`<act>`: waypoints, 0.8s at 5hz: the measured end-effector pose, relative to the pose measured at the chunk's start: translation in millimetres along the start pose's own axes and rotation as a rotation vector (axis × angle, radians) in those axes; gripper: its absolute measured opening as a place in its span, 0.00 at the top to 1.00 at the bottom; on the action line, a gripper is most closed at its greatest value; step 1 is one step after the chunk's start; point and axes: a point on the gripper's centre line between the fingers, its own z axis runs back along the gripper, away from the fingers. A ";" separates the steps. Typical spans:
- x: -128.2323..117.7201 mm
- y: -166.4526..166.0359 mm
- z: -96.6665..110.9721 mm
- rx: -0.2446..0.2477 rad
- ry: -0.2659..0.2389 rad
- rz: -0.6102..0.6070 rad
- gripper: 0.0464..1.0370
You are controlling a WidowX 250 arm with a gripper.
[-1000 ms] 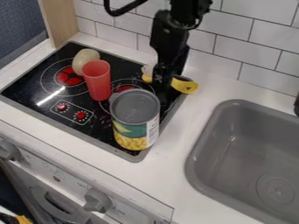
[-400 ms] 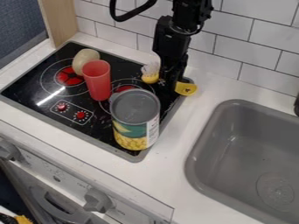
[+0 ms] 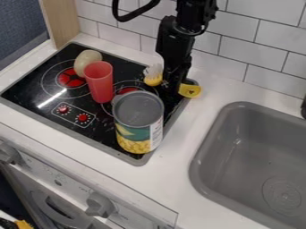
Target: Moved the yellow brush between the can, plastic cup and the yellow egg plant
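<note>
- The egg plant (image 3: 87,61), pale and rounded, sits on the stove just behind the cup; it would probably roll at a nudge.
- The cup (image 3: 99,83) stands upright, likely light and easy to tip. Dark glass lies open to its right, the likely lane in.
- The can (image 3: 138,120) stands upright near the stove's front edge, probably the steadiest neighbour; its rim is tall enough to catch a low-carried brush.
- The brush (image 3: 154,81) lies at the stove's back right, its far yellow end (image 3: 190,91) out by the stove's edge. It should be light, with a stiff, perhaps slick body and soft bristles; the middle is the place to hold.
- The gripper (image 3: 172,89) is down at that middle; whether it is open or has hold, one cannot tell.
</note>
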 end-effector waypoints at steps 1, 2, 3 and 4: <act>-1.6 1.0 8.7 -0.015 0.048 0.027 0.71; 8.7 8.3 25.2 -0.043 0.078 0.083 0.71; 11.0 14.3 30.9 -0.043 0.124 0.113 0.71; 16.5 22.4 30.5 -0.028 0.170 0.170 0.71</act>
